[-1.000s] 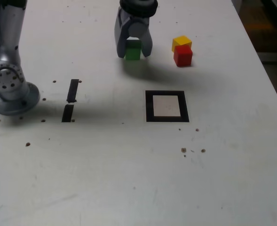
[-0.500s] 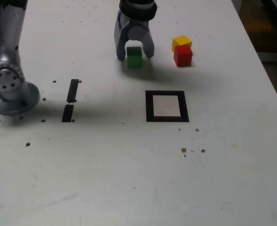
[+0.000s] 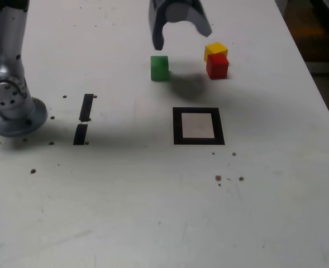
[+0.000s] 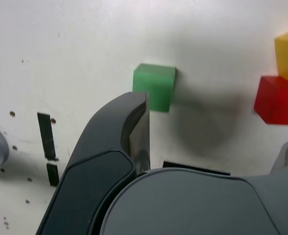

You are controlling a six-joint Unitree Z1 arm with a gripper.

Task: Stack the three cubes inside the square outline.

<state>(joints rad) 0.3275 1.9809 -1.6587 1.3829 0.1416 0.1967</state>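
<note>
My grey curved fingers point(image 3: 182, 40): wide apart, empty, raised above bench point(image 3: 119, 212). Solid green cube point(image 3: 160, 68): on bench, below, toward exterior view's left finger; likely next grasp needs rightward shift, toward red and yellow cubes.

It looks like a robotics lab: a robot arm point(image 3: 178, 12) works over a pale tabletop point(image 3: 119, 195), where coloured cubes point(image 3: 217, 66), black tape strips point(image 3: 86, 107) and a taped square point(image 3: 198, 141) lie in from the edges.

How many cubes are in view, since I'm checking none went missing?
3: green alone, on the exterior view's left; red and yellow close together, on its right.
</note>
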